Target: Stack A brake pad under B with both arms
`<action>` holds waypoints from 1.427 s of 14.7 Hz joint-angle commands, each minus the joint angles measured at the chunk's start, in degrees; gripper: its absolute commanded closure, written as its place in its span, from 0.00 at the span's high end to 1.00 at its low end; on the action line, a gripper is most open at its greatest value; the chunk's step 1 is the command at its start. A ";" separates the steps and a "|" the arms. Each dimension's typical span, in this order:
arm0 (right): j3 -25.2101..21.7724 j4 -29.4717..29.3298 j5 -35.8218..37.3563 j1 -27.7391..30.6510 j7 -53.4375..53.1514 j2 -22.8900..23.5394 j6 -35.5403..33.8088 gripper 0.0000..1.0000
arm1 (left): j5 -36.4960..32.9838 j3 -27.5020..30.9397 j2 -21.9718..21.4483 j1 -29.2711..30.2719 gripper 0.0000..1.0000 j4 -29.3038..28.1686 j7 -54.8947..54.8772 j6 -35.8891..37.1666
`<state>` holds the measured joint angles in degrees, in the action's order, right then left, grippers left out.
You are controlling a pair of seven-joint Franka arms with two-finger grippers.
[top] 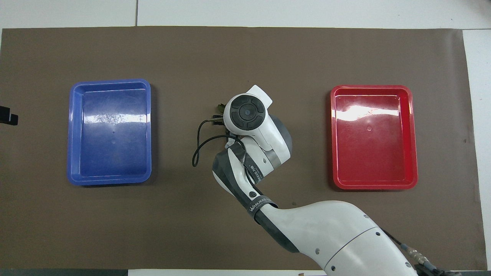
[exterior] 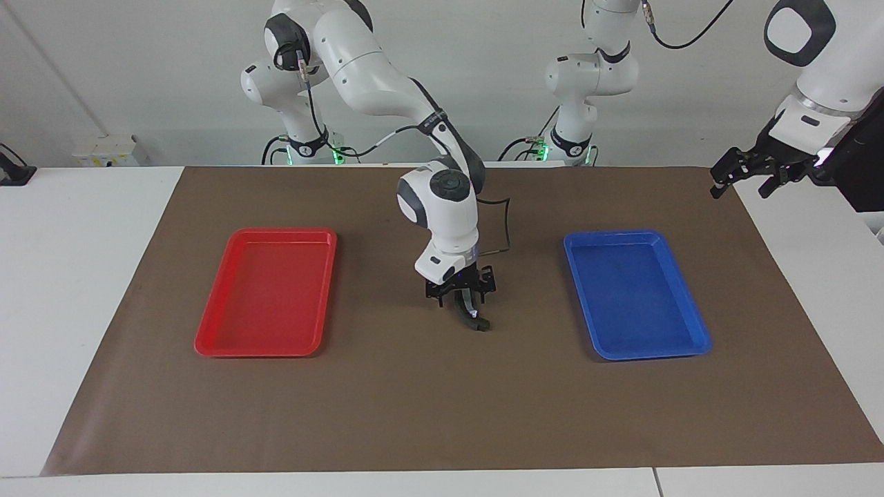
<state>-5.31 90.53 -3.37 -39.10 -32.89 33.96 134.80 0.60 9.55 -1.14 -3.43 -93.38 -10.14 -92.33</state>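
A dark curved crescent piece with a silver glint, B [exterior: 475, 319], lies at the middle of the brown mat between the two trays. My right gripper [exterior: 461, 297] hangs straight down right over its upper end, at or just above it. The short flat grey pad A does not show; it is hidden or out of view. In the overhead view the right arm's wrist [top: 247, 112] covers both the gripper and the piece. My left gripper [exterior: 742, 181] waits raised and open, above the mat's edge at the left arm's end of the table.
A red tray [exterior: 207, 342] lies toward the right arm's end of the mat and a blue tray [exterior: 697, 338] toward the left arm's end; neither holds anything. They also show in the overhead view as the red tray [top: 412, 138] and blue tray [top: 71, 130].
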 commanded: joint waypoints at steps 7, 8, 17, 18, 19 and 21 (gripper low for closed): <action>-0.05 1.49 3.98 11.31 2.81 -13.82 -13.23 1.00 | -1.13 -0.23 -0.53 0.18 0.99 -0.05 -0.50 0.66; -0.05 1.49 4.42 13.07 5.09 -15.32 -15.51 1.00 | -1.13 -0.23 -0.53 0.18 0.99 -0.05 -0.50 0.66; 0.04 1.75 5.48 29.86 20.82 -27.27 -35.11 1.00 | -1.13 -0.23 -0.53 0.18 0.99 -0.05 -0.50 0.66; 0.04 2.80 5.39 31.61 22.15 -28.68 -36.44 1.00 | -1.13 -0.23 -0.53 0.18 0.99 -0.05 -0.50 0.66; 0.13 3.94 5.39 33.02 23.29 -30.34 -37.23 1.00 | -1.13 -0.23 -0.53 0.10 0.99 -0.05 -0.50 0.66; 0.04 4.48 5.39 34.96 25.41 -33.25 -39.78 1.00 | -1.13 -0.23 -0.53 0.18 0.99 -0.05 -0.50 0.66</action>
<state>-6.18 91.81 1.51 -6.24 -9.62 5.02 96.31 0.59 9.55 -1.14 -3.43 -93.38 -10.14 -92.33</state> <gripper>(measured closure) 0.000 0.009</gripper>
